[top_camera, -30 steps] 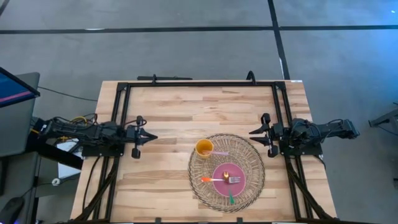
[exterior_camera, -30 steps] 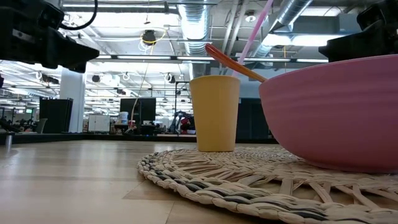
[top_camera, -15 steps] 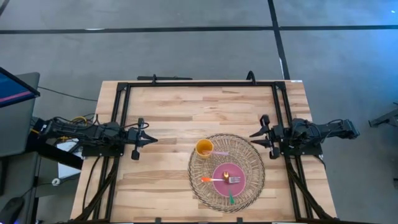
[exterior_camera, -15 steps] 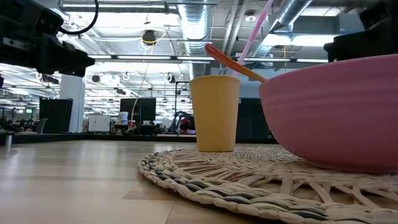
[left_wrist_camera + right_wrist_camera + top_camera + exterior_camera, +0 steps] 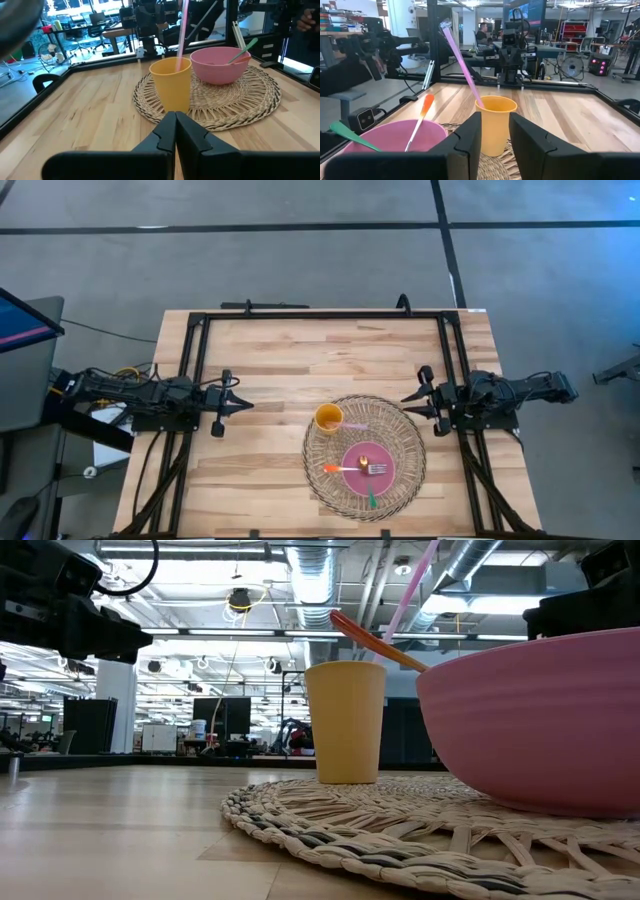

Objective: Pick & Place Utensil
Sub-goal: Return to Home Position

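The pink bowl sits on the near half of a round woven mat, toward the front edge of the wooden table. A green utensil leans in the bowl, its handle reaching out over the bowl's near rim. The white and orange fork lies across the bowl. Its tines are inside, and its orange end pokes over the rim on the side facing the left arm.

Just beyond the bowl, on the left-arm side, the yellow cup stands upright on the same mat, close to the bowl but with a gap between them. The pink straw stands in the cup and tilts toward the right arm's side.

Farther back and to the right of the bowl, the right gripper hangs above the mat's far right rim. Its fingers are spread apart and empty, and the cup shows through the gap in the right wrist view.

Well off to the bowl's left, clear of the mat, the left gripper is held above bare wood. Its fingers are pressed tip to tip and hold nothing. Both grippers point inward toward each other.

A black frame runs around the tabletop behind the bowl. Past it, the low view shows a large room with ceiling ducts and dark screens.
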Controlling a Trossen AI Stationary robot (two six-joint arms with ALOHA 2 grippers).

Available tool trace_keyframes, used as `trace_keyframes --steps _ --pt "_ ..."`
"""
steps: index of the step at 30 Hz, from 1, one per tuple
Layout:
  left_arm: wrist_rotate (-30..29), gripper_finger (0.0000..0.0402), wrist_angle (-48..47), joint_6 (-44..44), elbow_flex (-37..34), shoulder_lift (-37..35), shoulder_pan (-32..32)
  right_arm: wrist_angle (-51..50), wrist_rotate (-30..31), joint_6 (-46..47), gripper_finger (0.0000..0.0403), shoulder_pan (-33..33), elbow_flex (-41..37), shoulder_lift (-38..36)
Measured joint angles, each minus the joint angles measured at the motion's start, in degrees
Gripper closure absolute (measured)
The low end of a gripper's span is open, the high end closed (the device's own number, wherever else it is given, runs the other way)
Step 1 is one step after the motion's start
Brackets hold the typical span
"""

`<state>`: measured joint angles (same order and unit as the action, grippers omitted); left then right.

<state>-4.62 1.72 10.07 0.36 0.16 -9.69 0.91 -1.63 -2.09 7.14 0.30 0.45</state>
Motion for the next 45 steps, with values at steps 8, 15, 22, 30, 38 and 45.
trace_keyframes --steps 8,15,22,30,38,45 --pt "-0.02 0.0394 0.29 0.00 0.00 0.00 0.00 0.00 0.10 0.04 0.0310 -0.01 -0.02 0.00" --pt "-0.02 0.0394 0.74 0.00 -0.02 0.00 0.00 0.00 0.11 0.17 0.0310 -0.02 -0.02 0.00" --pt "-0.02 0.0394 0.87 0.00 -0.02 0.00 0.00 0.00 0.11 0.15 0.0310 -0.02 -0.02 0.00" --pt "-0.02 0.0394 1.07 -0.02 -0.02 0.02 0.00 0.00 0.11 0.15 0.0310 -0.02 -0.02 0.00" --pt "-0.04 0.0394 1.31 -0.02 -0.02 0.04 0.00 0.00 0.11 0.15 0.0310 -0.02 -0.02 0.00" --pt "-0.04 0.0394 1.33 -0.02 -0.02 0.11 -0.01 0.00 0.11 0.13 0.0310 -0.02 -0.02 0.00"
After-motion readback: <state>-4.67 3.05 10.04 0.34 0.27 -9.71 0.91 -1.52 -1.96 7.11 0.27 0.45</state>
